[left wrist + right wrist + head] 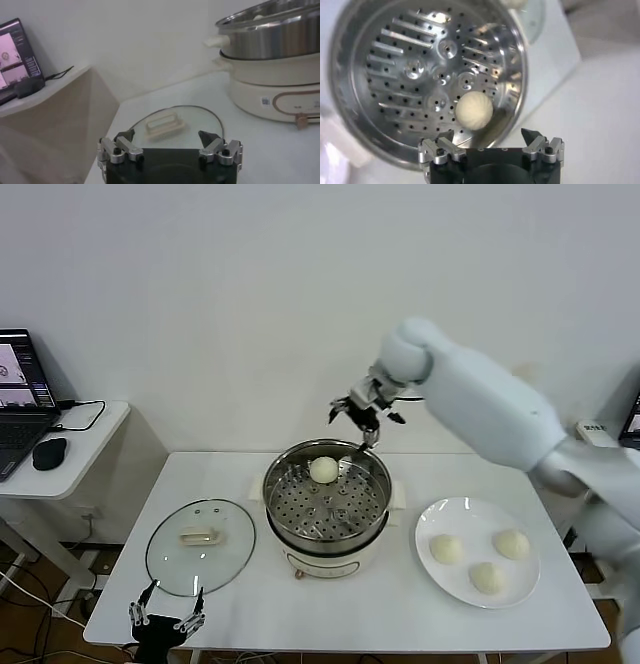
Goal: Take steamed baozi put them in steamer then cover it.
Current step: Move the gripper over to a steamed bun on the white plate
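A: Where's the bun?
B: I see one bun (323, 470) on the steamer (327, 509) tray; right gripper (366, 410) above it, jaws spread, empty.
A: Left?
B: Left gripper (166, 618) spread by the cover (200, 545); three buns (487, 577) on the plate (434, 572).

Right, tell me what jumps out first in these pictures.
The shiny steamer at the table's middle, with one baozi on its perforated tray near the far wall. The right gripper hangs open just above the pot's far rim. To the robot's right a white plate holds three more buns; to its left the glass cover lies flat, the left gripper open at the table's near edge.
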{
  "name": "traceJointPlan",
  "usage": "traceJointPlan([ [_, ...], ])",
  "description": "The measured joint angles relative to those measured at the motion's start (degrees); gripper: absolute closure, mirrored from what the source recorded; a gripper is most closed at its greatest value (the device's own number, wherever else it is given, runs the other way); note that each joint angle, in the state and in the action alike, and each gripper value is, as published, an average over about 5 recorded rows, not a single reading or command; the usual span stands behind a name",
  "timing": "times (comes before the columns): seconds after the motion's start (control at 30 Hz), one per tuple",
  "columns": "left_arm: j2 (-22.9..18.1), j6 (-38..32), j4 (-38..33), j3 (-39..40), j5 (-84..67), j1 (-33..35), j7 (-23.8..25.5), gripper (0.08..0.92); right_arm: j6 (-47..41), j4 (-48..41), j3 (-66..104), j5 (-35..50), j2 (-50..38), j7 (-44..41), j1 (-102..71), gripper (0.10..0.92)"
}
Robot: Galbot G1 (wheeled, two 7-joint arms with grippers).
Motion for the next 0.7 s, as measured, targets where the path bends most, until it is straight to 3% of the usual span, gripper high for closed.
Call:
traceJointPlan([
  [0.3,0.7,0.6,-1.7,0.4,-1.2,0.5,0.3,0.177,-12.7,9.7,2.5,4.3,-13.8,-1.0,-2.5,0.203],
  [0.7,0.5,0.7,-2.5,1.0,-1.3,1.8,0.2,0.177,-18.1,15.3,7.9,1.7,-23.4,-0.5,-15.5,0.203],
])
